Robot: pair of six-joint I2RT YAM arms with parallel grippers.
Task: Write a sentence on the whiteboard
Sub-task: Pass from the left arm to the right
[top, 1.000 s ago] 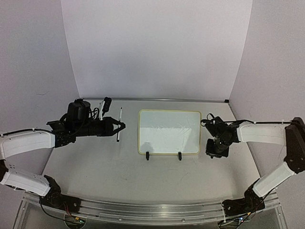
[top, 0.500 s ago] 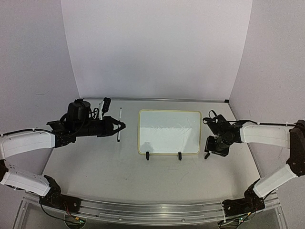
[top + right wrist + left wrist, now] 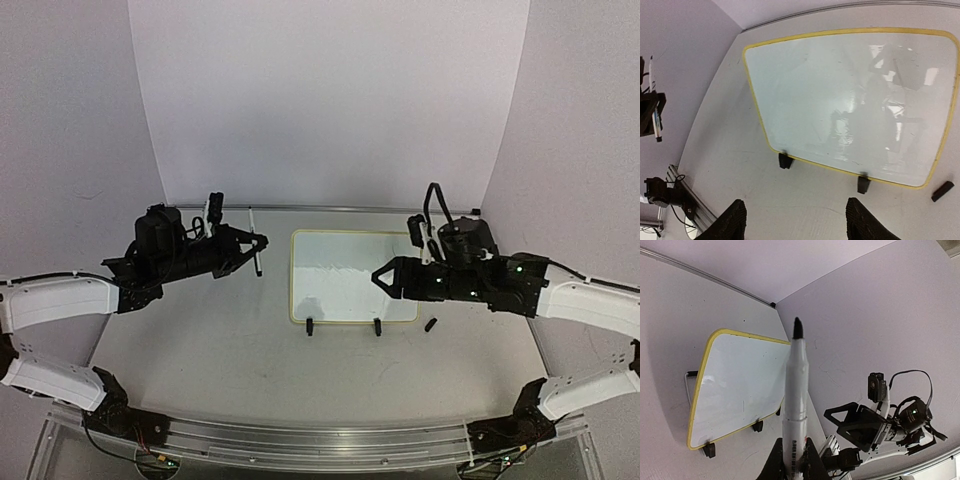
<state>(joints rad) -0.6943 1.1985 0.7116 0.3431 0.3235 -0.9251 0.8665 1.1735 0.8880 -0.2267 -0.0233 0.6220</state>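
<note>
The whiteboard [image 3: 355,276] stands tilted mid-table on two black clip feet, its yellow-rimmed face [image 3: 850,95] blank; no sentence shows on it. My left gripper [image 3: 258,243] hovers just left of the board, shut on a white marker [image 3: 795,390] whose bare black tip [image 3: 798,328] points away past the board's edge [image 3: 705,370]. My right gripper [image 3: 383,279] hangs over the board's right half, open, with nothing between its fingers [image 3: 733,221]. A small black cap [image 3: 432,324] lies on the table by the board's front right corner, also in the right wrist view [image 3: 943,191].
White backdrop walls close the table at the back and both sides, with a metal strip [image 3: 320,208] along the back edge. The aluminium rail [image 3: 300,440] carrying both arm bases runs along the near edge.
My right gripper opened, left the black cap on the table right of the board, and swung up and left over the board. My left gripper lifted the marker slightly toward the board.
</note>
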